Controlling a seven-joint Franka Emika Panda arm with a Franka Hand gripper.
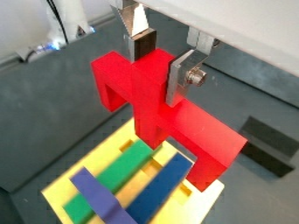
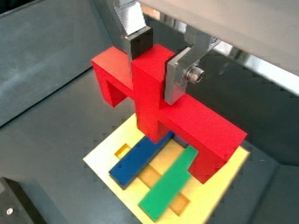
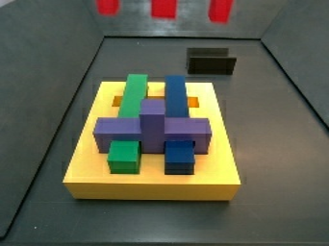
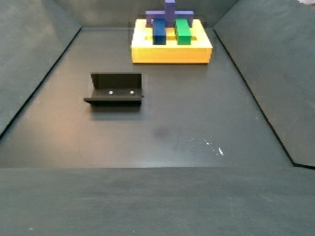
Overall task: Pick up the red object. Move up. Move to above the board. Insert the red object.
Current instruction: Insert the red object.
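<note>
A: Where's the gripper [image 1: 158, 61] and what's it on?

B: High above the worktop [image 4: 160, 138]; in both wrist views its silver fingers [image 2: 177, 74] pinch the central stem of the red object [image 1: 158, 109], pads pressed to either side; the piece hangs level, bar across, legs pointing down, clear of everything.

A: And the board?

B: The board [image 3: 154, 178] sits flat on the worktop, directly below the red piece in both wrist views, w/ a visible gap between them; yellow slab, slots in its top.

A: What's in the slots?

B: A green block [image 3: 129, 125] and a blue block [image 3: 178, 120] lying side by side along the board; a purple block [image 3: 154, 128] crossing over both, w/ a raised middle; some yellow slot floor shows beside them at the far end.

A: Anything else on the worktop?

B: The fixture [image 4: 114, 89], dark bracket on its base plate, well apart from the board; nothing in it.

A: What's cut off or hard to see?

B: In a side view only three red bits [image 3: 164, 8] show at the top edge, rest of the piece and the gripper out of frame; other side view shows neither; can't tell how deep the slots go; in wrist views the red piece hides part of the board [image 2: 222, 188].
</note>
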